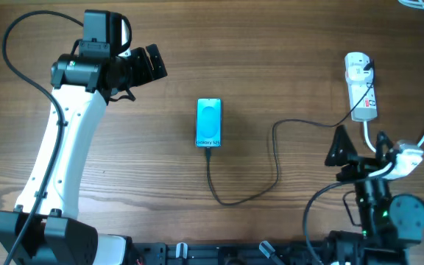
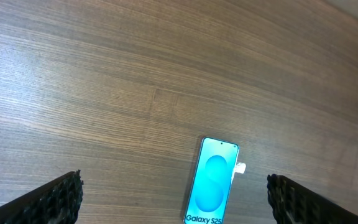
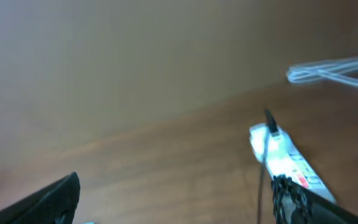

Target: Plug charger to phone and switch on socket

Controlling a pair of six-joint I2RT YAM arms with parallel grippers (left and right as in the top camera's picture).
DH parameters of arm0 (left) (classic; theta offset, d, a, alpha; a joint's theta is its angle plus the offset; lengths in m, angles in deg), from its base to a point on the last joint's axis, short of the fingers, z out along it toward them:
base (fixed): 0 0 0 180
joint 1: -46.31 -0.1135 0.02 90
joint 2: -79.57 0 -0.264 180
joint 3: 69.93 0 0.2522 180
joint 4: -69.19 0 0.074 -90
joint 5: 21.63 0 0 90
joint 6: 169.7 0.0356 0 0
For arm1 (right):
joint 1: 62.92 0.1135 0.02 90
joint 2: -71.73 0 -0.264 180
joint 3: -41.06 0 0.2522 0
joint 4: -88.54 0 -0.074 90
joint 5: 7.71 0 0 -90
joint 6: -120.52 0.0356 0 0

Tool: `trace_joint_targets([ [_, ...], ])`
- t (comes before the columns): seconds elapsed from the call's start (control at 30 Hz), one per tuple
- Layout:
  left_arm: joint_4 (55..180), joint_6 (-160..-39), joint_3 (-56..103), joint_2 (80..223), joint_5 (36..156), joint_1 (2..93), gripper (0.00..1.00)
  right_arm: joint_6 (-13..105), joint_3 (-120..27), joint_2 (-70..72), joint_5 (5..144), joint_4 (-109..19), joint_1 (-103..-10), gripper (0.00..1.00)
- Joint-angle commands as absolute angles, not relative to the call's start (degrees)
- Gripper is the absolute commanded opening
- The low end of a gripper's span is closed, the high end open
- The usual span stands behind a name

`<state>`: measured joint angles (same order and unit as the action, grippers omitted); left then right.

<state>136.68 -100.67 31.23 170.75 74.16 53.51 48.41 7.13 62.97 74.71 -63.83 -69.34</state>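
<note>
Phone (image 1: 208, 123) lies flat in the middle of the desk (image 1: 146, 169), screen up and lit. Charger (image 1: 274, 158) leaves the phone's near end, loops toward the near edge, climbs back and crosses right to the socket (image 1: 361, 92) by the far-right corner. From overhead the tip looks seated in the phone's port, but it's too small to confirm. Black plug (image 1: 369, 68) sits in the socket. White cord (image 3: 331, 70) lies beyond it, toward the right edge.

Left claw (image 1: 151, 65) is over the far-left part, well apart from everything, fingers spread wide and empty. The left wrist view has the phone (image 2: 211, 183) low between the pads (image 2: 58, 199). Right claw (image 1: 359, 151) is by the right edge, just on the near side of the socket, fingers apart and holding nothing. The right wrist view is blurry, with the socket (image 3: 286, 158) ahead, next to the right finger (image 3: 300, 199).

My read: plug-in is probably done and the switch is left. Right claw is closest. Can't make out the switch itself.

Handling:
- **Socket:** light plastic, likely to skid on the wood if poked sideways. Press straight down with one fingertip, claw brought together first.
- **Charger:** thin and limp, so it can't be pushed by the cable. If it needs reseating, grip the stiff tip right behind the port.
- **Phone:** light, slick and flat, so it'll slide under any push. Brace its far end with the left claw.
</note>
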Motion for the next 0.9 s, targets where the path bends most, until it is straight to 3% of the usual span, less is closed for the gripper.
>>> trace_joint_targets([
  [0.0,136.57,-101.37,31.21,170.77,73.39,53.17,1.00,46.94,16.88,69.20,71.96,-71.41,-66.93,1.00],
  [0.3,136.57,-101.37,31.21,170.77,73.39,53.17,1.00,40.95,27.07,71.56,75.96,-82.98,-62.23,1.00],
  [0.87,136.57,-101.37,31.21,170.77,73.41,53.17,1.00,27.47,27.02,71.54,79.30,-77.62,-62.23,1.00],
])
